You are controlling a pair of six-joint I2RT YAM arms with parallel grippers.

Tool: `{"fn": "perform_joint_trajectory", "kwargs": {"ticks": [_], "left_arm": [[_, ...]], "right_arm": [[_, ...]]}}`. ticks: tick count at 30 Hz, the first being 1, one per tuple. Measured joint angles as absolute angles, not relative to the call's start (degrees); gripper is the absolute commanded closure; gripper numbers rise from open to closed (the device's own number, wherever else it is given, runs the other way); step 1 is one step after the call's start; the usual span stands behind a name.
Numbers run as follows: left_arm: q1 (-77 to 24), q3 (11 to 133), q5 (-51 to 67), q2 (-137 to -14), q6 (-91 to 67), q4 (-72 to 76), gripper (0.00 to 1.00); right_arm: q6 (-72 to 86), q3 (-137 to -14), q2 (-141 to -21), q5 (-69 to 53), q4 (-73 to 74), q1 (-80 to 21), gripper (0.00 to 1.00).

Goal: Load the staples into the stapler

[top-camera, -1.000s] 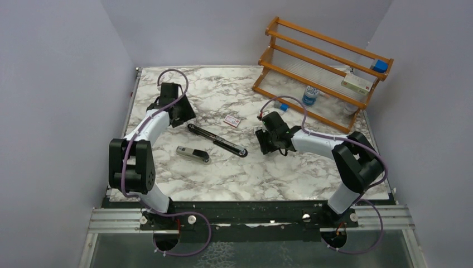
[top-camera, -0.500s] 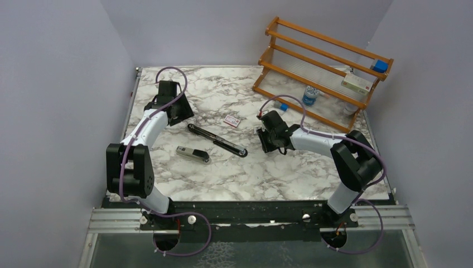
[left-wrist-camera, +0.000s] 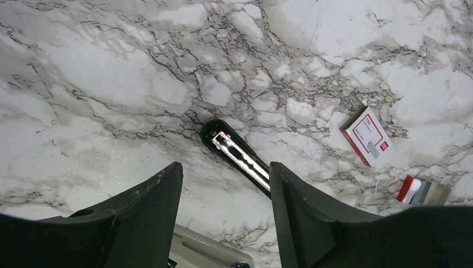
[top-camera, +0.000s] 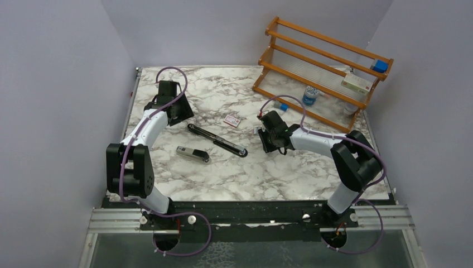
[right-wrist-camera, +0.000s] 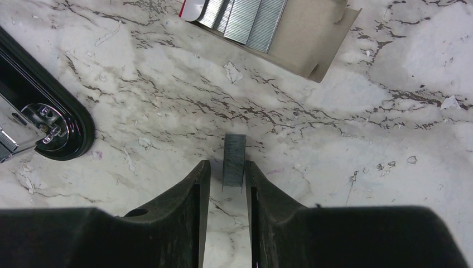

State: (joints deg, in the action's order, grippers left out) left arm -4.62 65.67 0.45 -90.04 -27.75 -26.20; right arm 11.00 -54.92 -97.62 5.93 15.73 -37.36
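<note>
Staple strip (right-wrist-camera: pixel 234 159) lies flat on the marble (right-wrist-camera: pixel 346 111) between the right gripper's (right-wrist-camera: pixel 227 170) near-closed jaws; we cannot tell whether they pinch it. We judge the stapler (top-camera: pixel 217 140) lies opened, channel (left-wrist-camera: pixel 241 157) upward, to receive it; the left gripper (left-wrist-camera: pixel 224 170) hovers above, jaws wide, empty

glossy marble-look table (top-camera: pixel 240 178), shiny metal staple strip (right-wrist-camera: pixel 234 162), matt black plastic stapler (top-camera: pixel 217 140).

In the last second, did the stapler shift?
No. In the top view the stapler lies open at the same slant, its far end just as far from the staple box.
</note>
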Motion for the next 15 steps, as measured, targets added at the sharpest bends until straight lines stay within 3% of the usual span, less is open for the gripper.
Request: {"fn": "perform_joint_trajectory", "kwargs": {"ticks": [6,15], "left_arm": [[-4.62,65.67,0.45,-90.04,-27.75,-26.22,0.38],[-4.62,65.67,0.45,-90.04,-27.73,-26.22,0.38]], "right_arm": [[11.16,-54.92,-97.6,5.96,15.97,-37.36,0.68],[11.66,-55.07,-97.6,5.96,16.51,-37.39,0.81]]}}
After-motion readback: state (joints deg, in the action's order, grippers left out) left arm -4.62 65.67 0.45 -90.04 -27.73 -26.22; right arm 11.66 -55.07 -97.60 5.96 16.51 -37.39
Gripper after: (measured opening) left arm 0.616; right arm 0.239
